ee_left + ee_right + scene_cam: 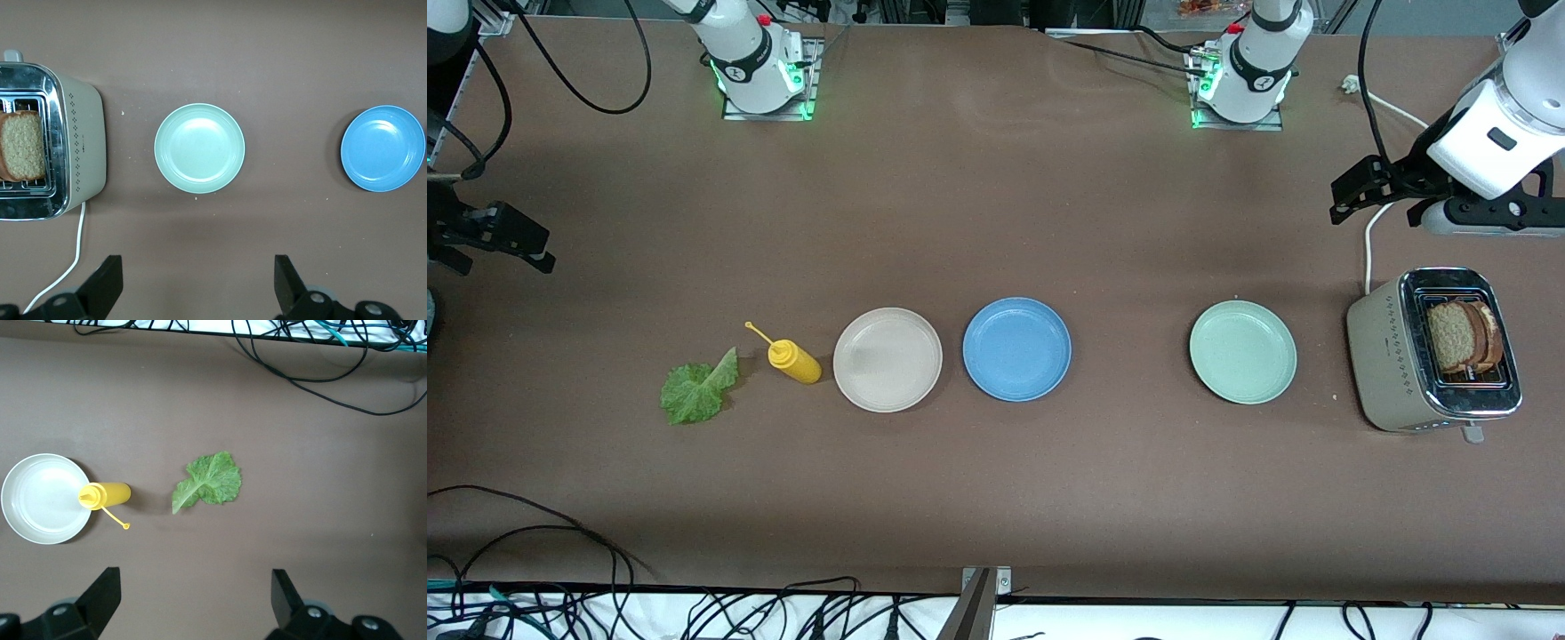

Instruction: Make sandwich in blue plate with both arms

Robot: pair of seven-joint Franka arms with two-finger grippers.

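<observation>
right gripper [503, 236] up at the right arm's end of the table, over bare tabletop; fingers [100, 597] spread wide, nothing between them. arm waiting.

lettuce leaf [698, 389] flat on the table, ruffled, green, toward the right arm's end. just beside it a yellow squeeze bottle [794, 361] standing upright, its loose cap on a thin tether pointing away from the front camera. bottle's base lies at the rim of the beige plate [887, 359]; from the right wrist view its top seems to overlap that rim, contact unclear.

blue plate [1016, 348] next along, near the middle of the row, close to the beige plate but apart. nothing on it.

pale green plate [1242, 351] well apart from the blue one, toward the left arm's end, bare.

toaster [1383, 356] past it, white cord trailing off. two bread slices [1458, 336] stand upright in its slots, tan, speckled, darker crust.

left gripper [1360, 191] in the air over the table near the toaster's cord; fingers [287, 283] wide apart, holding nothing. arm waiting.
</observation>
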